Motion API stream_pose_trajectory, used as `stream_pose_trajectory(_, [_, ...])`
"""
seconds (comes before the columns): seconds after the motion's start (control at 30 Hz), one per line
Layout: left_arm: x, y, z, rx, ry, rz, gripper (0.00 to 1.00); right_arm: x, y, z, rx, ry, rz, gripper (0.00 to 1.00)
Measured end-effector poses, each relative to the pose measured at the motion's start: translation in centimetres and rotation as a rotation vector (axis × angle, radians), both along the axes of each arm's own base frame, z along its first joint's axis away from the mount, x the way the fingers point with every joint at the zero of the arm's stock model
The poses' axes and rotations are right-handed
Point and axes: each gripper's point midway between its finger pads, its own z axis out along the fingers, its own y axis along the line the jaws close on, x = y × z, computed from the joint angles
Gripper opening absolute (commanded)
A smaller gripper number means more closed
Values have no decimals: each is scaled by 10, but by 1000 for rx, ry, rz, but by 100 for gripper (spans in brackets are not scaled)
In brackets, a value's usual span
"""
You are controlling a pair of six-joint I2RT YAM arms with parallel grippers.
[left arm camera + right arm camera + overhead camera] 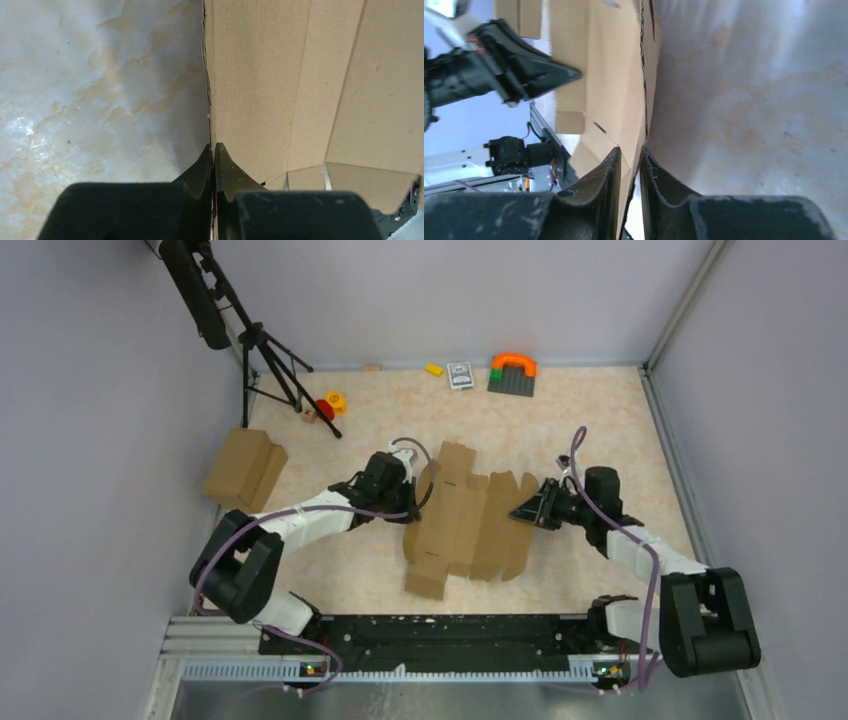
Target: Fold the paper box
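cardboard of the paper box lies spread on the bench; our left hand is clamped on its left edge, our right hand straddles the right edge, grip unclear. pulling unevenly, we could tear it.

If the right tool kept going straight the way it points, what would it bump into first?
The paper box. The right tool points at the flat sheet's right edge, which sits between its fingers, so it would push into cardboard at once.
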Motion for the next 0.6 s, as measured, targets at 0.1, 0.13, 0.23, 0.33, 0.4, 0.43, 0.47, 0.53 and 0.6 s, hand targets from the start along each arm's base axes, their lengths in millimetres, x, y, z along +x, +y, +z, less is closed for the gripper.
stream_pose_trajectory(0.1, [1, -5, -6, 3, 41, -4, 0, 1, 5, 19, 35, -37, 32, 20])
stream_pose_trajectory(0.13, [0, -5, -8, 3, 54, -5, 0, 1, 7, 23, 45, -43, 39, 20])
stream_pose_trajectory(0.23, [-3, -7, -13, 1, 89, -7, 0, 0, 10, 31, 81, -42, 54, 19])
stream_pose_trajectory(0.33, [-6, -8, -17, 2, 109, -9, 0, 0, 15, 41, 134, -50, 63, 17])
stream_pose_trajectory(0.4, [-7, -8, -18, 3, 117, -8, 0, 1, 18, 48, 169, -60, 65, 16])
stream_pose_trajectory(0.43, [-7, -8, -18, 1, 122, -8, 0, 2, 19, 49, 184, -60, 65, 16])
stream_pose_trajectory(0.47, [-8, -9, -18, -3, 124, -9, 0, 2, 20, 48, 195, -53, 64, 16])
stream_pose_trajectory(0.53, [-9, -10, -19, -10, 135, -13, 0, 4, 21, 45, 209, -37, 62, 16])
stream_pose_trajectory(0.6, [-10, -12, -22, -11, 150, -15, 0, 6, 21, 38, 213, -15, 57, 16])
